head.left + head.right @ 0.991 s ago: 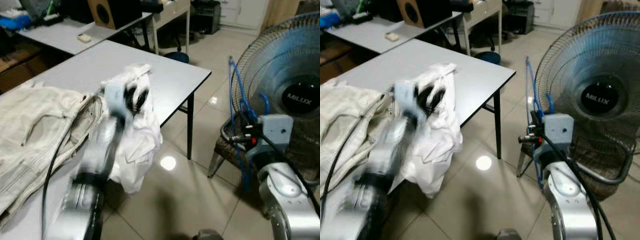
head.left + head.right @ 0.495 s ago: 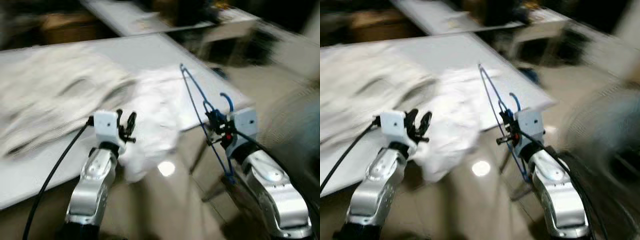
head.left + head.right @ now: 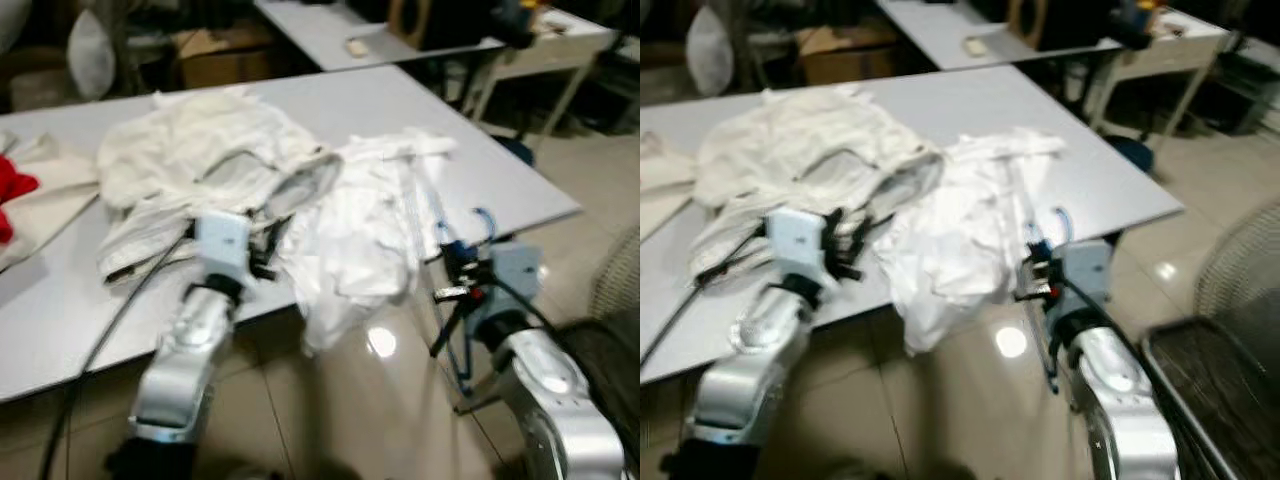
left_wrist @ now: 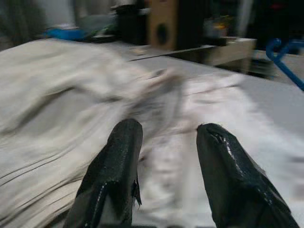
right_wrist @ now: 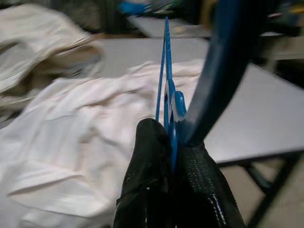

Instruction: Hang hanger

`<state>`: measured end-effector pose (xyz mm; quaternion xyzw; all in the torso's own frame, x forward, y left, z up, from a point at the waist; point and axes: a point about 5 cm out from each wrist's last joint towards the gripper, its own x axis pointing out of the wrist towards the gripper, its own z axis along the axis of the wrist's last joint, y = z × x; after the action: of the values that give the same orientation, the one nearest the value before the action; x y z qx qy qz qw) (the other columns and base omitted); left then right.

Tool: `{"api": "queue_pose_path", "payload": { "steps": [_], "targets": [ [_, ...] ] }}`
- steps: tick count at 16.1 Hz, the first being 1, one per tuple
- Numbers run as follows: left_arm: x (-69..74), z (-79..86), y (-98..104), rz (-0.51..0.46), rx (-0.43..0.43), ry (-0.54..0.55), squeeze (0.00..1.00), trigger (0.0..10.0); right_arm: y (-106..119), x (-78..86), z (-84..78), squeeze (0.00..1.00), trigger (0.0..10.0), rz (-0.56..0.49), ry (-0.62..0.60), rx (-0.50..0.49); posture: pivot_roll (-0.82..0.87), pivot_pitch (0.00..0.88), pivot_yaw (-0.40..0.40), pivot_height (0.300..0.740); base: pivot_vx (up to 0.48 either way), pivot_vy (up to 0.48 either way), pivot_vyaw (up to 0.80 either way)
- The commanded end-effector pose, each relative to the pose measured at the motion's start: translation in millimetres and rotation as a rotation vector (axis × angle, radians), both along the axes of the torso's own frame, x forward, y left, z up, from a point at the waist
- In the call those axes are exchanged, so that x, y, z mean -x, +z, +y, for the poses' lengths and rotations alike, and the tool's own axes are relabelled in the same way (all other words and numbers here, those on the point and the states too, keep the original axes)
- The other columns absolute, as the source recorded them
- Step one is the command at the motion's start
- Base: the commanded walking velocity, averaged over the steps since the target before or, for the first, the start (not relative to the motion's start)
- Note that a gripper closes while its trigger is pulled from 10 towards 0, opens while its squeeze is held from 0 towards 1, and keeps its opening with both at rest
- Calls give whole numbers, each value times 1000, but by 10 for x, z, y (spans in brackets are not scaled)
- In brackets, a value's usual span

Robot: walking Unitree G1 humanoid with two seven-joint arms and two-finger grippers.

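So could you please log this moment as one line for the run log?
right hand: shut on blue hanger | left hand: open, over clothes | white shirt: draped over table edge | hanger not hung

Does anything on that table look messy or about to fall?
Yes. The white shirt lies crumpled, drooping over the grey table edge toward the floor. The cream garment is heaped beside it. The right gripper clamps a blue hanger.

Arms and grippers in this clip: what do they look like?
Both arms are silver, rounded metal shells. Each wrist carries a pale boxy block ahead of two long, glossy black fingers: left gripper, right gripper. A black cable runs along each arm, and there is a small red detail by the right wrist.
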<state>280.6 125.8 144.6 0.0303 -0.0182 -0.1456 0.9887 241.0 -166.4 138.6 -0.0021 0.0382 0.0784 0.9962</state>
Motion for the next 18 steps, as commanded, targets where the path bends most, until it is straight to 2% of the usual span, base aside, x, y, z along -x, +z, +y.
{"api": "queue_pose_path", "payload": {
  "steps": [1,7,9,13,14,15,16,17,18],
  "targets": [
    [-6,-22,9,9,-7,-19,0,10000,52,20,-51,0,10000,-16,-23,-4,-153,34,-4,740,337,0,-800],
    [-61,-2,-3,14,-8,37,0,10000,109,26,-52,0,10000,-21,11,28,-173,56,-18,740,384,0,0],
    [-67,35,9,12,-7,68,0,10000,108,28,-28,0,10000,-17,48,83,-169,62,-25,740,401,0,0],
    [-95,152,130,-49,-66,137,0,10000,99,11,87,0,10000,0,150,118,-153,67,-47,740,414,0,800],
    [-102,149,146,-58,-71,131,0,10000,101,5,96,0,10000,-8,152,123,-152,67,-49,740,420,0,800],
    [-104,71,134,-50,-76,60,0,10000,113,-18,74,0,10000,-26,110,108,-151,65,-52,740,0,0,0],
    [-86,-24,158,-76,-66,-24,0,10000,109,-39,35,0,10000,-19,67,52,-150,63,-55,740,0,0,0],
    [-86,-95,165,-83,-73,-89,333,10000,105,-58,28,0,10000,-13,63,51,-153,61,-52,740,0,0,0],
    [-139,-127,173,-105,-129,-120,1000,10000,116,-61,44,0,10000,-19,75,62,-158,59,-48,740,0,0,0]
  ]
}}
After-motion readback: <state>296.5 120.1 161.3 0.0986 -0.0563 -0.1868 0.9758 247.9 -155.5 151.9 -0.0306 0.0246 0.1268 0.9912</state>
